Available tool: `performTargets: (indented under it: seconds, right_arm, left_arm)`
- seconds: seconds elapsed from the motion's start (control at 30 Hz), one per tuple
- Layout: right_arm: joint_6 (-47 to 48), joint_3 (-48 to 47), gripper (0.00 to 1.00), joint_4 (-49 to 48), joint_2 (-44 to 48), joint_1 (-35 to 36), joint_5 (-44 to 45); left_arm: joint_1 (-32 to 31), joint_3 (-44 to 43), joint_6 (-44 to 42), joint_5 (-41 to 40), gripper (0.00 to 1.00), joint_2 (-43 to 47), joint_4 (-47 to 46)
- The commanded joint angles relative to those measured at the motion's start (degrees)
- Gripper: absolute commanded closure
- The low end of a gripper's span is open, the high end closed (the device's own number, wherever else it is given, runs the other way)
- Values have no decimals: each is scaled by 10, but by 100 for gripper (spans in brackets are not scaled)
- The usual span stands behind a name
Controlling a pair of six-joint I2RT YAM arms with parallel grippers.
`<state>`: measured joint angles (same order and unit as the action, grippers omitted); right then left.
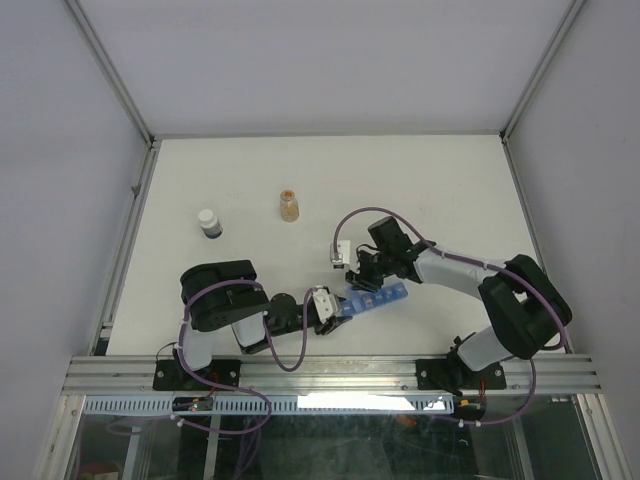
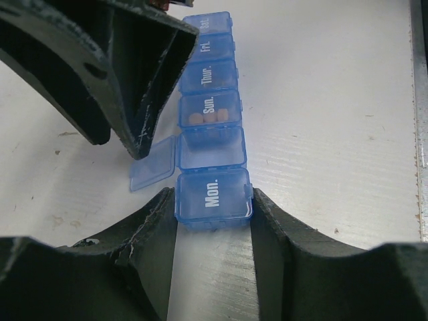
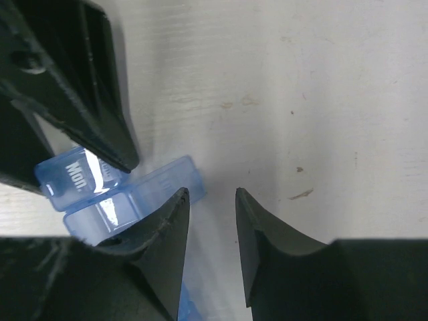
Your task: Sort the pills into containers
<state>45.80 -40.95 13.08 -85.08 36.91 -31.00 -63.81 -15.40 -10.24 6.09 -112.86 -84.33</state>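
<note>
— While we've got all three views up: what's the left gripper (image 2: 212,195) doing?
— Clamped on the pill box (image 2: 208,152), at the end nearest our left wrist. Its two fingers press the sides of the "Mon." compartment (image 2: 212,200), one per side; box lies flat on the table (image 1: 430,190).
— Rest of the box?
— Runs straight out beyond our left fingertips. Next compartment past "Mon." has its lid (image 2: 152,164) flipped open, off to the left of the row as our left wrist sees it. Then "Sun.", lid shut, w/ a few tan pills (image 2: 208,117) showing through it. Then "Thur.", "Fri.", "Sat.", all shut.
— Right gripper (image 3: 211,195)?
— Above the box, approx. over the open compartment. Jaws stand apart w/ only bare table in the gap, so we call it open, gripping nothing. One of its fingers (image 3: 167,227) sits right over the flipped lid's edge; touching or not, we can't tell.
— And from the top view?
— Both grippers meet at the box from opposite sides: left one at the box's end, right one nearer its middle.
— Anything else on the table?
— Amber bottle (image 1: 289,205) & a white-capped jar (image 1: 210,223), both upright, well beyond both grippers' tips & apart from each other.
</note>
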Motion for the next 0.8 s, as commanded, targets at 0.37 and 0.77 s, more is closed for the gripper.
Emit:
performTargets:
  seconds: [0.37, 0.77]
  right_arm:
    - [-48, -102, 46, 113, 52, -64, -106]
    - [-63, -133, 41, 164, 126, -164, -134]
  left_arm:
    - [-2, -17, -9, 11, 77, 9, 9]
    - [65, -98, 15, 83, 20, 59, 157]
